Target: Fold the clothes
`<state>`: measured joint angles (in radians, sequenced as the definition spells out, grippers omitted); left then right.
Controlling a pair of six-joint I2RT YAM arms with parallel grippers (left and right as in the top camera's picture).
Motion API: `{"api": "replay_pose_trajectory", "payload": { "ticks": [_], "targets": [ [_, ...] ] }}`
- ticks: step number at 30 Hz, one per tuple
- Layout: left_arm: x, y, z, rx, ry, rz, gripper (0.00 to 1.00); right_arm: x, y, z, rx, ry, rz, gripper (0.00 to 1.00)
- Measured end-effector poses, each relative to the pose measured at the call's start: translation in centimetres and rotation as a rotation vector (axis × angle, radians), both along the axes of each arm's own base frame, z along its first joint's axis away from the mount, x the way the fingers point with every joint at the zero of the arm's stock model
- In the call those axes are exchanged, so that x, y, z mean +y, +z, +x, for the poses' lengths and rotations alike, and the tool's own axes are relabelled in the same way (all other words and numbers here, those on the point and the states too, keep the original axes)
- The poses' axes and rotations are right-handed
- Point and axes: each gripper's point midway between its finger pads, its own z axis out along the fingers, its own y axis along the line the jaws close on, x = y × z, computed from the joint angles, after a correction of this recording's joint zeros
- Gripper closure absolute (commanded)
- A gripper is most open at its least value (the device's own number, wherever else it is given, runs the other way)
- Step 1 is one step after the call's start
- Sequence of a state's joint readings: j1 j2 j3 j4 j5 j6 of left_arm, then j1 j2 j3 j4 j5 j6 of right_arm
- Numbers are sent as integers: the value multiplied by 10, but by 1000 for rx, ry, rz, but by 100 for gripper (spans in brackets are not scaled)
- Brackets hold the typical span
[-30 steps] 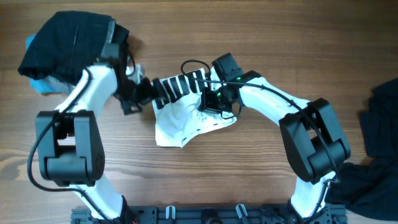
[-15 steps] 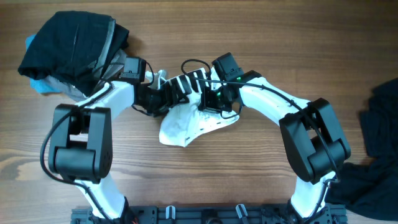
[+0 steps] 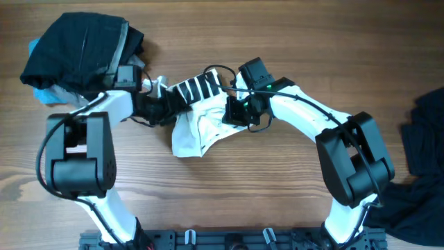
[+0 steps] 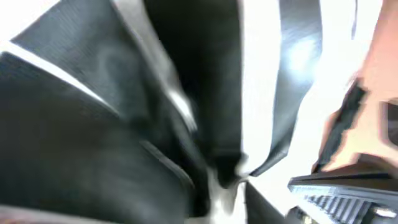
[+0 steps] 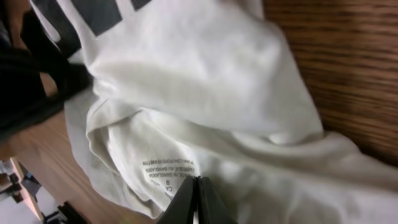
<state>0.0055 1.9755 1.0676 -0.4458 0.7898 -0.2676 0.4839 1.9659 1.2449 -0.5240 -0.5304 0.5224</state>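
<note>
A white garment with a black-and-white striped part (image 3: 200, 128) lies crumpled at the table's middle. My left gripper (image 3: 165, 105) is at the striped edge on the garment's left. The left wrist view is filled with blurred black and white stripes (image 4: 186, 93) pressed against the camera, and a black ridged jaw shows at the lower right. My right gripper (image 3: 234, 114) is on the garment's upper right. In the right wrist view its fingertips (image 5: 196, 190) are pinched together on the white cloth (image 5: 205, 74) next to a printed label (image 5: 166, 171).
A pile of dark clothes (image 3: 80, 45) over something blue (image 3: 43, 94) sits at the back left. More dark clothes (image 3: 423, 139) lie along the right edge. Bare wooden table (image 3: 277, 194) surrounds the garment.
My left gripper swung right toward the garment, then drew back left with the striped edge. The white cloth bunched and shifted slightly left. The right gripper stayed put.
</note>
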Motion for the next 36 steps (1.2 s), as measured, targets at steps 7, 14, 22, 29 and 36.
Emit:
{"api": "replay_pose_trajectory", "payload": {
  "ticks": [7, 14, 22, 29, 36],
  "targets": [
    [-28, 14, -2, -44, -86, -29, 32, 21, -23, -11, 128, -71, 25, 96],
    [-41, -8, -8, 11, -94, 20, 96, 21, -23, -12, 146, -86, 30, 96],
    [9, 41, -11, 150, -56, 119, 96, -26, 74, 21, -71, -159, 90, 94],
    [47, 233, 99, -507, 44, 279, 96, -56, 134, 34, -240, -239, 98, 94],
    [237, 224, 149, -526, 549, 469, 94, -60, 131, 34, -239, -252, 72, 94]
  ]
}}
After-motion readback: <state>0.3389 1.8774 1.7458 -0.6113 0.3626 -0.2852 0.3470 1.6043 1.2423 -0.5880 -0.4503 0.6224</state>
